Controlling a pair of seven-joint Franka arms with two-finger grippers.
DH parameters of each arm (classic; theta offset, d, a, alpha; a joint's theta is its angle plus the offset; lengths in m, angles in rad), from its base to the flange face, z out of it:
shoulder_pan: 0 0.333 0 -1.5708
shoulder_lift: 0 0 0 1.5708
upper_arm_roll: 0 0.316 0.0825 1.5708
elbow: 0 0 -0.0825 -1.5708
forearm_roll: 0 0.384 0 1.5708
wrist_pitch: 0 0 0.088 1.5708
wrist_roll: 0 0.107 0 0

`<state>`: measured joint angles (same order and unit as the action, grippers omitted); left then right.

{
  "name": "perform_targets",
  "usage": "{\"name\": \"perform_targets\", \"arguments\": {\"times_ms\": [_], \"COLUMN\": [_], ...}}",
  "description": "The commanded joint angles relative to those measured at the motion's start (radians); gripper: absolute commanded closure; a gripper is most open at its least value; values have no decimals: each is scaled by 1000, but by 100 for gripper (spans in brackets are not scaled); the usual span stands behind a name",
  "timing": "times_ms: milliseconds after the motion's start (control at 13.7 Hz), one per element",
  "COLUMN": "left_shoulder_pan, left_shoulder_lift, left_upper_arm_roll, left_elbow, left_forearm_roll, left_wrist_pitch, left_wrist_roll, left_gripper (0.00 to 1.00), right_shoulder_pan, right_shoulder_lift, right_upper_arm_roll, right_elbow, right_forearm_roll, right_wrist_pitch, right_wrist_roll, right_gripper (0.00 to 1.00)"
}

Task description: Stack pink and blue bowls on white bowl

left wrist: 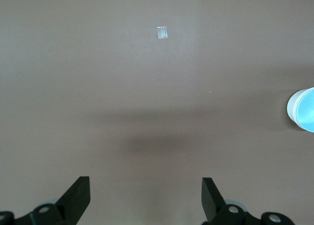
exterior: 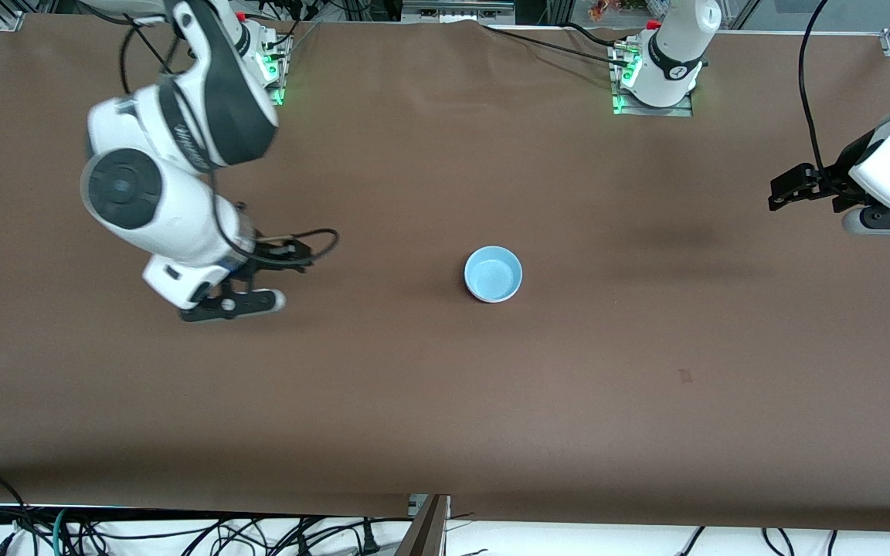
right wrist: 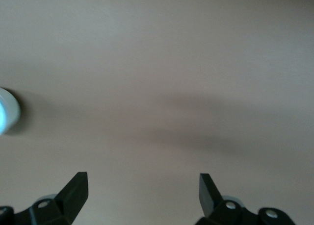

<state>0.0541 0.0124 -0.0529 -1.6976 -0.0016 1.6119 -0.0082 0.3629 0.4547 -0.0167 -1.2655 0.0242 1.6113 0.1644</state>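
My left gripper (left wrist: 143,198) hangs over bare brown table (exterior: 445,401) at the left arm's end, its two black fingers (left wrist: 76,198) spread wide apart and holding nothing. My right gripper (right wrist: 142,195) hangs over the table at the right arm's end, and its fingers (right wrist: 73,193) also stand wide apart, empty. Both are well apart from the bowl, which lies between them on the table.

The small round light blue plastic bowl (exterior: 494,273) stands upright with its mouth turned up, so I look into its hollow from the front view. It is round, so it has no long axis that I can name. Below its blue rim I see a white band on the outer wall; in the left wrist view the bowl (left wrist: 302,110) shows this white edge beside the blue — I cannot tell if it is a second bowl under the blue one. I cannot make out any pink there.

In both wrist views the bowl is cut off by the border; in the right wrist view it (right wrist: 7,112) is only a pale blurred sliver. A small pale patch of tape (left wrist: 163,33) lies flat on the table, under my left gripper's view.
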Motion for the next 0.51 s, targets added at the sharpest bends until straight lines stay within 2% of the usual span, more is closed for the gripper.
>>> {"name": "perform_targets", "arguments": {"times_ms": [0,291,437], "left_shoulder_pan": [6,7,7], "left_shoulder_lift": [14,14,14], "left_upper_arm_roll": [1,1,1], "left_elbow": [26,26,26], "left_forearm_roll": [-5,-5,-6], "left_wrist_pitch": [-12,-14,-14], "left_wrist_roll": [8,13,13], "left_gripper": [0,0,0], "right_shoulder_pan": [-51,-131,-147], "right_shoulder_lift": [-83,-232,-255], "right_upper_arm_roll": [15,18,26], "right_elbow": [-41,-135,-143], "right_forearm_roll": [-38,-33,-39], "right_wrist_pitch": [-62,-112,-152], "right_wrist_roll": [-48,-86,-74], "right_gripper": [0,0,0]}}
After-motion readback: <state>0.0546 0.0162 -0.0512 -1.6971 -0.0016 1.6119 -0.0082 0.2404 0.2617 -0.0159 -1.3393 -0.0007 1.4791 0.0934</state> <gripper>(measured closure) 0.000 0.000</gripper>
